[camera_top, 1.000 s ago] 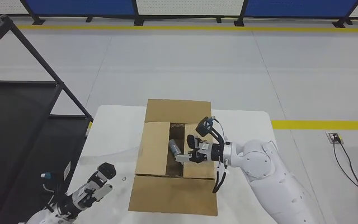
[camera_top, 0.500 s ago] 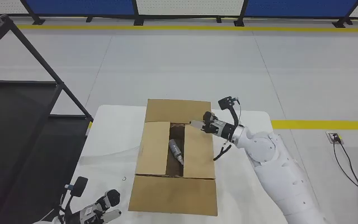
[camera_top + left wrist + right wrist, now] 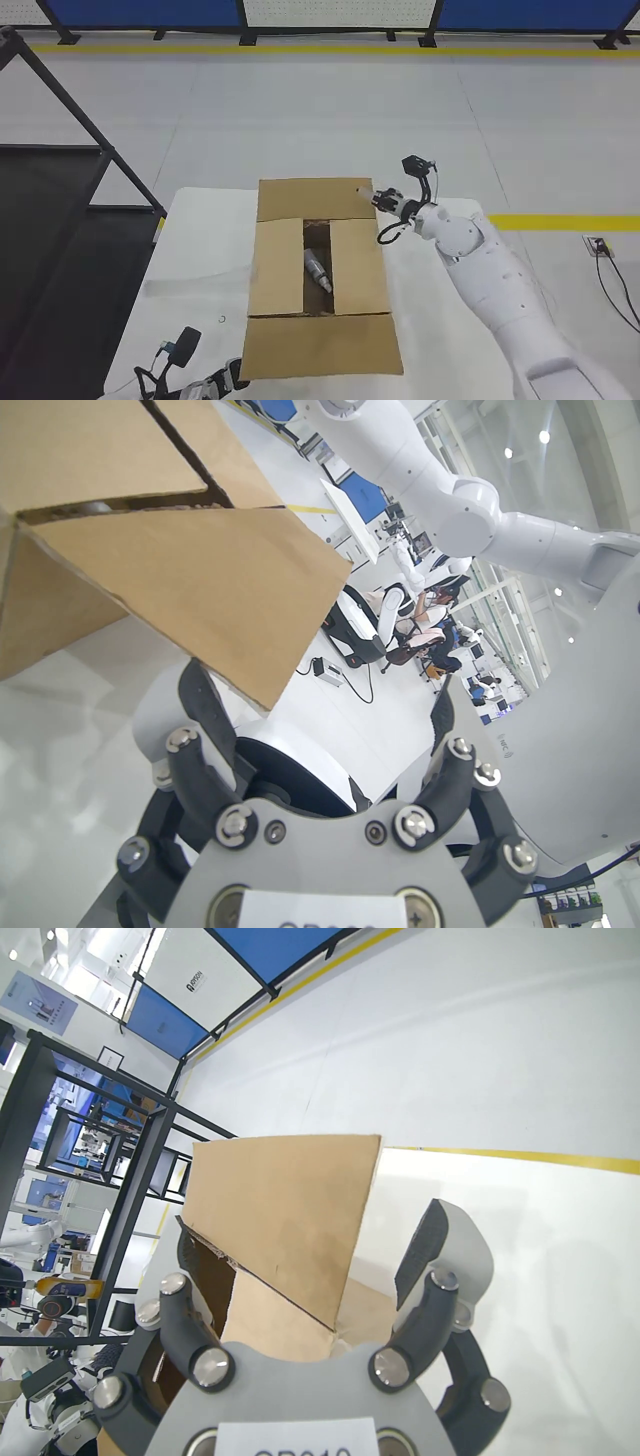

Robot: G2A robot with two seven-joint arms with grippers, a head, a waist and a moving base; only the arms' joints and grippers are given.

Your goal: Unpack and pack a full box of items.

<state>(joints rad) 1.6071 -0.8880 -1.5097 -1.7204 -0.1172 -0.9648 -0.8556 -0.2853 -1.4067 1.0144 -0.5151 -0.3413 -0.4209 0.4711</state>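
Cardboard box [image 3: 358,265] sits in the middle of the white counter [image 3: 200,260]. Its two side flaps are folded in over the opening and leave a narrow slot between them. The far flap [image 3: 310,198] and the near flap [image 3: 320,345] are open and splay outward.

Through the slot a grey cylindrical item [image 3: 317,270] shows, lying inside the box with its length running roughly from the far side to the near side.

The right fingers [image 3: 425,1243] are at the far right corner of the box, just beside the far flap. They are spread apart. In the right wrist view the flap's free edge stands in the gap between them, and neither pad clearly presses on it.

The left fingers [image 3: 202,700] are low by the near left corner of the box, under the near flap, whose corner hangs over the gap between them. They too are spread wide and grip nothing.

A black metal rack [image 3: 60,200] stands off the counter's left side
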